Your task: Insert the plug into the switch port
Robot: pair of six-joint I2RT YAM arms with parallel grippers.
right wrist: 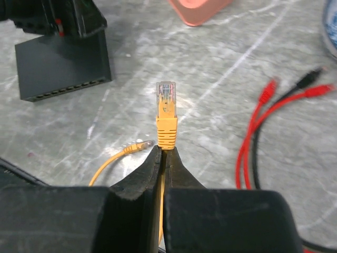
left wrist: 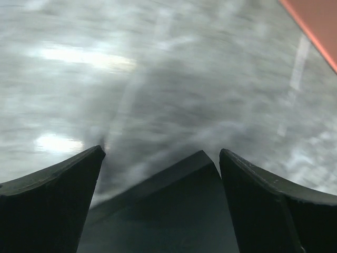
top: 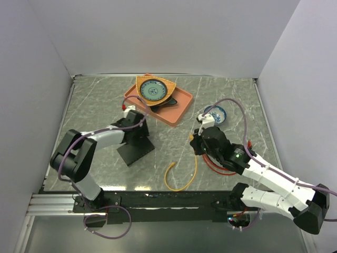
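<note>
Plug (right wrist: 167,105), yellow boot and clear tip, pinched in right hand (right wrist: 164,153), well apart from flat matte-black switch box (right wrist: 63,66) on grey marbled bench (right wrist: 221,79). Port row (right wrist: 68,90) empty. Left hand (left wrist: 160,152) spread over box end. Approach, alignment and insertion not yet done.

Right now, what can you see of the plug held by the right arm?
The plug has a clear plastic tip and a yellow-orange boot. It sticks straight out of the right tool, which is shut on the boot's base. Nothing else touches it; it is held above the table, apart from the black switch. Its yellow cable trails behind.
</note>
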